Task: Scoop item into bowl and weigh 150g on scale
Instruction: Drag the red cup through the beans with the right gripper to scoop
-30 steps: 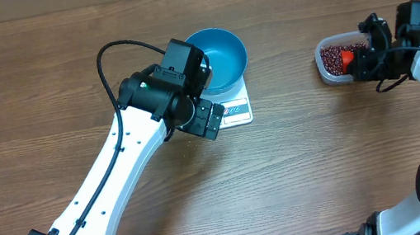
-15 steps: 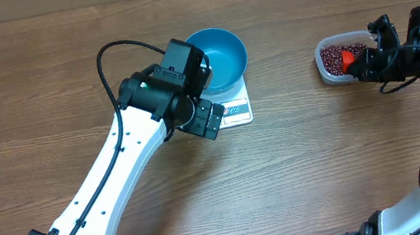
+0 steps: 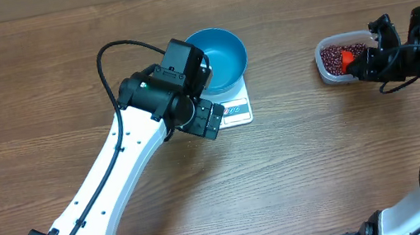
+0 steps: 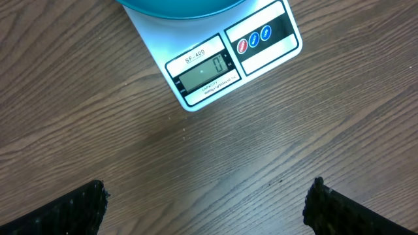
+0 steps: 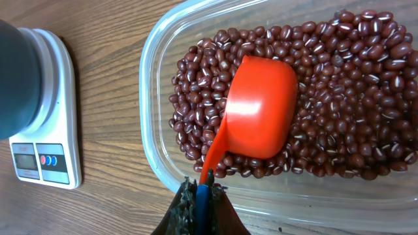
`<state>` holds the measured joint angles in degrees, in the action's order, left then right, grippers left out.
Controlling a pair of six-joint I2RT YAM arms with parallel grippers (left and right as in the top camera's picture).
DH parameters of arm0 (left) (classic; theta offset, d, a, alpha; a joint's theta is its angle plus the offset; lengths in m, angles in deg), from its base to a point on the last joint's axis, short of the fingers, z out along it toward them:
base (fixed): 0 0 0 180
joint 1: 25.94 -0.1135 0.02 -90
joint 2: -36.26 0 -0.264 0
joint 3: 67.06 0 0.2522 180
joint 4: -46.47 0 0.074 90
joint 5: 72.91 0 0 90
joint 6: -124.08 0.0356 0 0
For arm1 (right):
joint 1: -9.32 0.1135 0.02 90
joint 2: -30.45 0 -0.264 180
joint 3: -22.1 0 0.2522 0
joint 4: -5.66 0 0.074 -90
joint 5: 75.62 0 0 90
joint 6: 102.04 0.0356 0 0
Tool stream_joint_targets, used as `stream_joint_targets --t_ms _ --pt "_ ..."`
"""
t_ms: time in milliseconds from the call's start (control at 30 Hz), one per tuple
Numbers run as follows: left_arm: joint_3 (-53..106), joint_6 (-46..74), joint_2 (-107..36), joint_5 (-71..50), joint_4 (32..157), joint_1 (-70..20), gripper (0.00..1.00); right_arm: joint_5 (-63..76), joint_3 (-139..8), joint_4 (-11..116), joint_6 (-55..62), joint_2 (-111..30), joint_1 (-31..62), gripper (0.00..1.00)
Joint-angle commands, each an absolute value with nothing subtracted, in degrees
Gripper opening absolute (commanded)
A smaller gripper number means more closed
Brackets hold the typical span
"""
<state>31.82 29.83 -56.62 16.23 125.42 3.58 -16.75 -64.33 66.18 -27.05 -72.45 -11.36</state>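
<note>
Beans fill the clear tub at three o'clock, our right gripper clamping the orange scoop; only past our left gripper (jaws wide) do we read the scale beneath the blue bowl: zero.

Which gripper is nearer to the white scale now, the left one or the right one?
Left. The left gripper hovers open just beside the scale, at its display edge. The right gripper is far off at the clear tub, shut on the orange scoop.

Matt wood-grain table; smooth white plastic scale; glossy orange plastic scoop; clear glossy plastic tub; smooth, faintly shiny beans.
</note>
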Motion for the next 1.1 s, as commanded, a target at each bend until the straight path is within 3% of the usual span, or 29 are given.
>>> stream_joint_targets --t_ms 0,1067 --pt "32.34 30.7 -55.99 16.43 125.59 3.69 1.0 -22.7 -65.03 66.29 -26.87 -73.52 -11.82 0.04" --pt "32.34 30.7 -55.99 16.43 125.59 3.69 1.0 -30.89 -65.0 66.6 -27.14 -73.63 -18.31 0.04"
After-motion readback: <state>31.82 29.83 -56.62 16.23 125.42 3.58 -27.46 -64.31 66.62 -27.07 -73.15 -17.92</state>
